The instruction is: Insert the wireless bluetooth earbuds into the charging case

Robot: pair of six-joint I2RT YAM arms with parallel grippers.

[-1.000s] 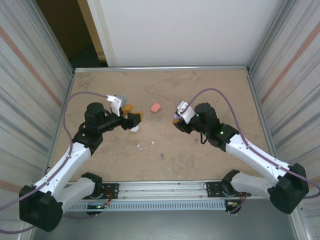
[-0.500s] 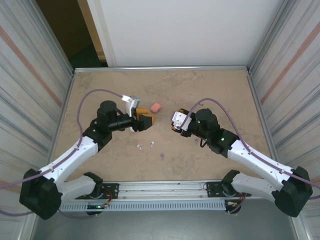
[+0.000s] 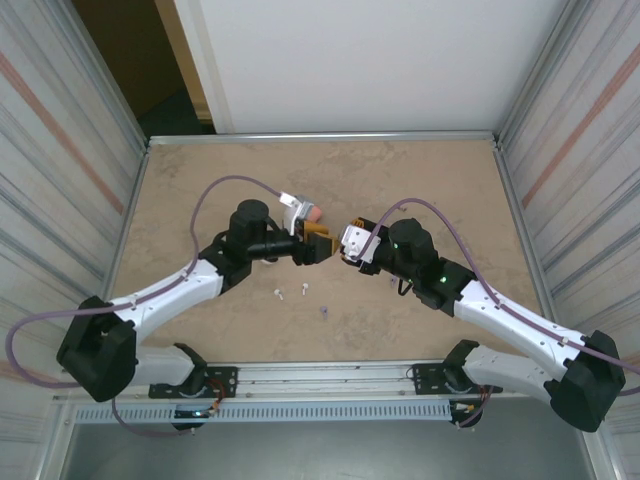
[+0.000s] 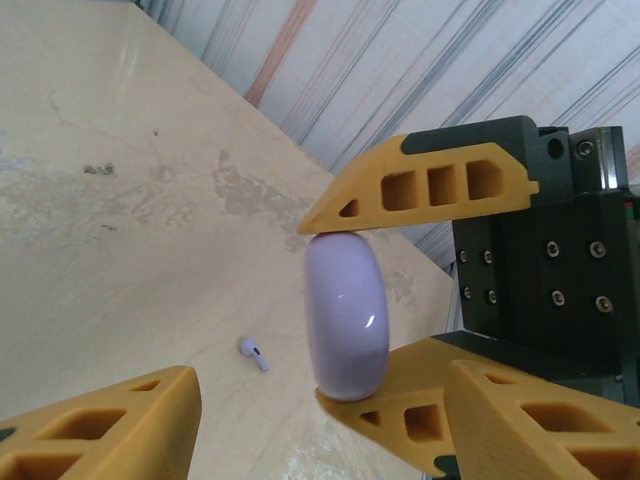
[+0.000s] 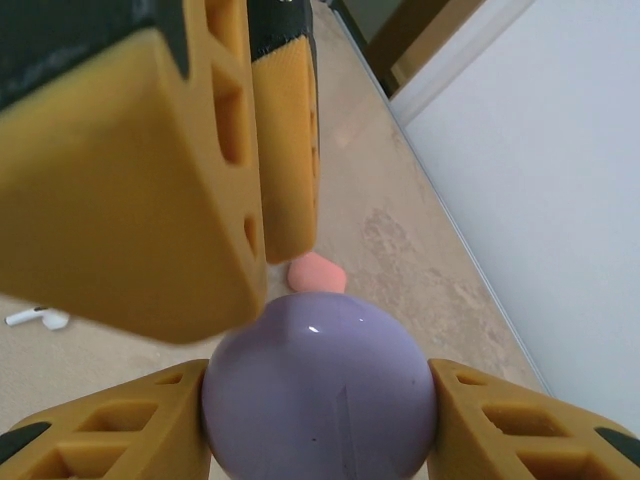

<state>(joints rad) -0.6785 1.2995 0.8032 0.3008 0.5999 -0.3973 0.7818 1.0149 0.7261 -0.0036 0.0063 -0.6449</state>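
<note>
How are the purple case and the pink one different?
The purple case is pinched in the right gripper, off the table; the pink case lies loose on the table. The purple case is pale lilac, the pink case coral. Both are smooth, rounded pebbles.

In the top view, part of the pink case [image 3: 314,213] is hidden behind the left gripper [image 3: 320,247]. The earbuds [image 3: 303,290] low in the middle are tiny, but their shape can still be seen. In the right wrist view, the bottom edge cuts off the purple case [image 5: 320,390], and what looks like a white earbud [image 5: 30,317] at the left edge is half hidden
</note>
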